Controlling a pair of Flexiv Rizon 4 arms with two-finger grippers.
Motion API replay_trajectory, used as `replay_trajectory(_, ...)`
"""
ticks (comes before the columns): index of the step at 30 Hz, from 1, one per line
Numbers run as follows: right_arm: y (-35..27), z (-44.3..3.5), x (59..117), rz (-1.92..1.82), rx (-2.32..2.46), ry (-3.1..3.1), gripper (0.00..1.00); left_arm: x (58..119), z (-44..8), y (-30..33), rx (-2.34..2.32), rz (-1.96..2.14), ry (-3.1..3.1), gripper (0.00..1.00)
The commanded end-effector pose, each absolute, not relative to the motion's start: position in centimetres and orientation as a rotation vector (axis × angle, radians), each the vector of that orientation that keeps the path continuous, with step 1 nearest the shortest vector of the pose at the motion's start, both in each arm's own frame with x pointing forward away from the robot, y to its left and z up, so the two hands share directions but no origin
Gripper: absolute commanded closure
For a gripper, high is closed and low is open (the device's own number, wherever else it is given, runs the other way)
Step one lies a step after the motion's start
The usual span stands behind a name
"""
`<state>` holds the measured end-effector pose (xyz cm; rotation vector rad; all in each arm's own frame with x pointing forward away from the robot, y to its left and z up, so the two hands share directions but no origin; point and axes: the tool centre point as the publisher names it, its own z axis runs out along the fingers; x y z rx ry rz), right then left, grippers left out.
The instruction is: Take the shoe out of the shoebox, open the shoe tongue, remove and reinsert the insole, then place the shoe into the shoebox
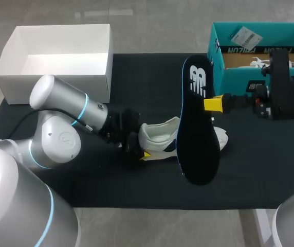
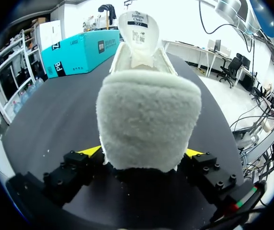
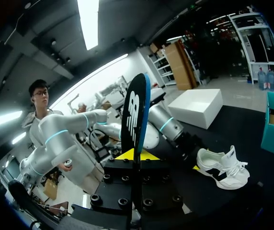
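- The shoe [image 1: 160,135], white with a dark band along its side, sits near the middle of the worktop [image 1: 136,67], heel toward the left edge and toe toward the right edge.
- The left gripper [image 1: 143,141] holds the shoe by the heel. In the left wrist view its 2 yellow-tipped fingers [image 2: 91,151] press on the fleecy heel from either side, set fairly wide apart.
- In the same view the tongue [image 2: 138,28] stands up and back beyond the heel, so the mouth of the shoe is open.
- The right gripper [image 1: 214,104] holds the insole [image 1: 198,123] by its edge, fingers narrow on the thin sheet.
- The insole is dark with a blue rim and white lettering. It is lifted off the worktop and stands upright, over the toe half of the shoe as seen from the head view.
- From the right wrist view the insole rises straight up from between the fingers, and the shoe lies on the worktop apart from it, past the gripper.
- The shoebox [image 1: 260,82], teal and open, stands at the far right corner of the worktop. Something white lies inside, partly hidden by the right arm.
- A white box [image 1: 59,77], open at the top, stands at the far left corner.
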<state>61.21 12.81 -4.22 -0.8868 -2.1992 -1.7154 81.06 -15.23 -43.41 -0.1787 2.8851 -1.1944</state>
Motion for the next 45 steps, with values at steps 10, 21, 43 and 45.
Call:
replay_trajectory(10, 11.9, -4.5, 59.4, -1.792, -1.045, -2.229, 1.00, 80.4, -41.2, -13.9, -0.212, -0.991, 2.918, 0.00)
replay_trajectory(21, 11.9, -4.5, 59.4, -1.792, -1.045, -2.229, 1.00, 82.3, -40.1, -13.3, -0.239, -0.741, 2.994, 0.00)
replay_trajectory(43, 11.9, -4.5, 59.4, -1.792, -1.045, -2.229, 1.00, 82.1, -39.1, -12.6, -0.232, -0.603, 3.077, 0.00)
replay_trajectory(45, 11.9, -4.5, 59.4, -1.792, -1.045, -2.229, 1.00, 82.1, -39.1, -12.6, -0.232, -0.603, 3.077, 0.00)
